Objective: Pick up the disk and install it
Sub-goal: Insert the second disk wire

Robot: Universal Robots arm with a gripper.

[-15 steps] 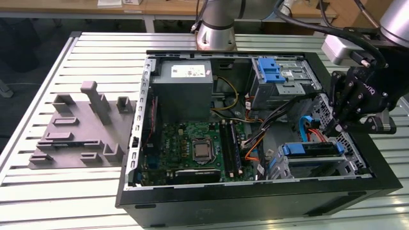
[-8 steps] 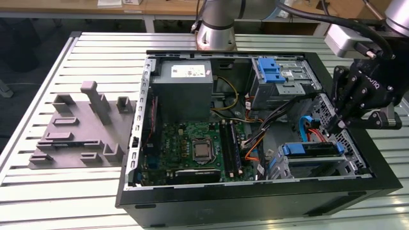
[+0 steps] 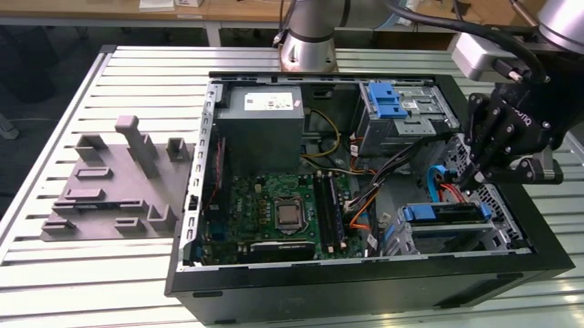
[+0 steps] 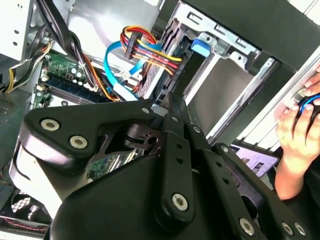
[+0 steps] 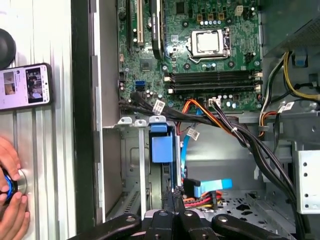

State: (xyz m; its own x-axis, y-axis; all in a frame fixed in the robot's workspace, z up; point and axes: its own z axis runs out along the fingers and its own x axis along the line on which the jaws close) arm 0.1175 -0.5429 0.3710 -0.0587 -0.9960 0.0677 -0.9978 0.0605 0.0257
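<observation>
One arm reaches into an open computer case (image 3: pixel 365 283) lying on its side on a slatted metal table (image 3: pixel 55 123). Its black gripper (image 3: pixel 476 179) hangs inside the case at the side on the exterior view's right, just above the lower drive cage. In the second wrist view the fingers (image 4: pixel 176 116) are pressed together, with nothing between them; the first wrist view shows the fingertips (image 5: pixel 172 192) meeting just above the cage. The disk (image 3: pixel 444 213), with its blue frame, sits in that lower cage near the case's front corner on the exterior view's right, directly below the gripper; in the first wrist view its blue frame handle (image 5: pixel 161 145) stands at the cage mouth. A bundle of red, yellow and black power cables (image 4: pixel 145 50) and a blue data cable (image 4: pixel 114 70) lie beside the cage. Farther along the case lie the motherboard (image 3: pixel 278 212) and the grey power supply (image 3: pixel 264 130); a second drive bay with a blue tab (image 3: pixel 388 102) occupies the far corner. A grey fixture block (image 3: pixel 114 184) rests on the table's edge on the exterior view's left. A person's hand (image 5: pixel 11 210) and a phone (image 5: pixel 25 86) rest on the table outside the case.
</observation>
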